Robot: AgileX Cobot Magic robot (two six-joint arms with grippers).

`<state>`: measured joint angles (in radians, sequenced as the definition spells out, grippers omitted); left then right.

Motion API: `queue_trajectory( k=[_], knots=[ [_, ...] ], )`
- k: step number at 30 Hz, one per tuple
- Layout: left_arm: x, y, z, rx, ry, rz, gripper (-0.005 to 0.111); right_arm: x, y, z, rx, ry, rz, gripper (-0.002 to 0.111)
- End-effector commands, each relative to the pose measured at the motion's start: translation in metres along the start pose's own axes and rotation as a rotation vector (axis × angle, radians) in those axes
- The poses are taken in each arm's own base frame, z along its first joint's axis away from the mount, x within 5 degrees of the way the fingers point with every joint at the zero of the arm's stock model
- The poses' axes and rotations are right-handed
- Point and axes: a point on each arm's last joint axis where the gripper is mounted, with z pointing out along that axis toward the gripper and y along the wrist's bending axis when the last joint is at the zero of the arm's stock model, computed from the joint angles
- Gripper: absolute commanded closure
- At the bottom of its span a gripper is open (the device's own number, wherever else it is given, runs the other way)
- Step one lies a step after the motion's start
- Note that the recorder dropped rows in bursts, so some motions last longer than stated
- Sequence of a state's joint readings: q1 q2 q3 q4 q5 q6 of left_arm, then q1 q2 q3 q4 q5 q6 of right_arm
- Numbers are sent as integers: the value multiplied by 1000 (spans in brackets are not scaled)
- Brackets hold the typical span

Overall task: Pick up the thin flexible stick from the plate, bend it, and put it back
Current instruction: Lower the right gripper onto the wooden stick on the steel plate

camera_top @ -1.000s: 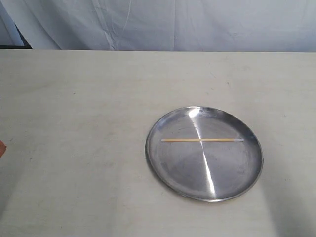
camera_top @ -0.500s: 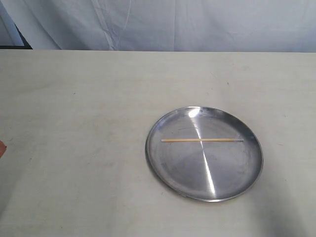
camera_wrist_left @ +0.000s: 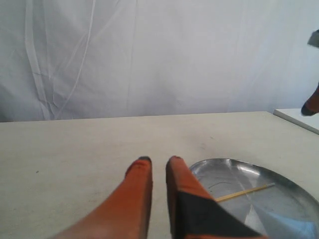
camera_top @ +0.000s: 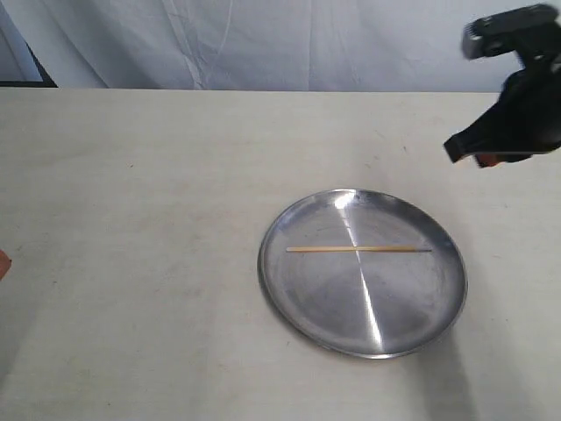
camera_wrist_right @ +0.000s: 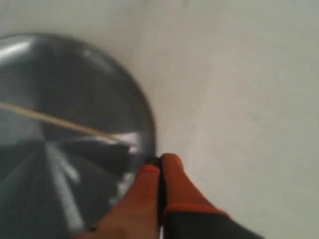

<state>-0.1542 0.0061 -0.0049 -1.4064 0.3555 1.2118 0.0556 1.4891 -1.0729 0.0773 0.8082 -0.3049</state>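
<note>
The stick [camera_top: 358, 249] lies straight across the middle of the plate [camera_top: 316, 294], untouched. The right gripper [camera_wrist_right: 158, 162] hangs off the plate's right side, its 2 fingers pressed together. The left gripper [camera_wrist_left: 156, 160] sits beside the plate, fingers slightly parted, holding nothing.

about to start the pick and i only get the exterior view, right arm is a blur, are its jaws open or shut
Observer: Shut. In the right wrist view the right jaws' orange fingertips press together with nothing between them.
Operator: and the left jaws, barely in my view
Observer: Slightly apart and empty in the left wrist view; the plate shows past their fingertips.
Operator: how close is the right one to the stick
Observer: Its tips line up with the plate's rim there, clear of the stick's end.
</note>
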Motion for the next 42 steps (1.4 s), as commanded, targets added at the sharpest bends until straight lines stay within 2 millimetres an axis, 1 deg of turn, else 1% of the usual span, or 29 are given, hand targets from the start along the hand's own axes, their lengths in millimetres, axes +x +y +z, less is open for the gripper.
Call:
queue_trajectory(
  k=[1,2,3,5,6,9,12,15,18,20,23,27,36,38,39,42],
  knots=[
    [1,0,0,5,0,-1,93,-22,9,66,-234,151,-135,103],
    [1,0,0,5,0,-1,93,-18,9,79,-233,201,-156,93],
    [1,0,0,5,0,-1,93,-13,9,91,-224,259,-196,81],
    [1,0,0,5,0,-1,93,-8,11,107,-210,317,-271,57],
    [1,0,0,5,0,-1,93,-8,15,112,-211,318,-293,54],
    [1,0,0,5,0,-1,93,-12,30,120,-215,304,-352,57],
    [1,0,0,5,0,-1,93,-13,43,122,-217,301,-429,58],
    [1,0,0,5,0,-1,93,-14,57,126,-178,274,-523,58],
    [1,0,0,5,0,-1,93,-13,65,129,-130,263,-624,59],
    [1,0,0,5,0,-1,93,-12,67,131,-110,255,-662,60],
    [1,0,0,5,0,-1,93,-6,67,136,-108,250,-663,63],
    [1,0,0,5,0,-1,93,2,67,145,-110,290,-681,67],
    [1,0,0,5,0,-1,93,16,68,170,-136,381,-637,68],
    [1,0,0,5,0,-1,93,18,69,174,-139,398,-628,73],
    [1,0,0,5,0,-1,93,20,69,175,-144,414,-627,78],
    [1,0,0,5,0,-1,93,24,69,178,-154,446,-627,103]
  ],
)
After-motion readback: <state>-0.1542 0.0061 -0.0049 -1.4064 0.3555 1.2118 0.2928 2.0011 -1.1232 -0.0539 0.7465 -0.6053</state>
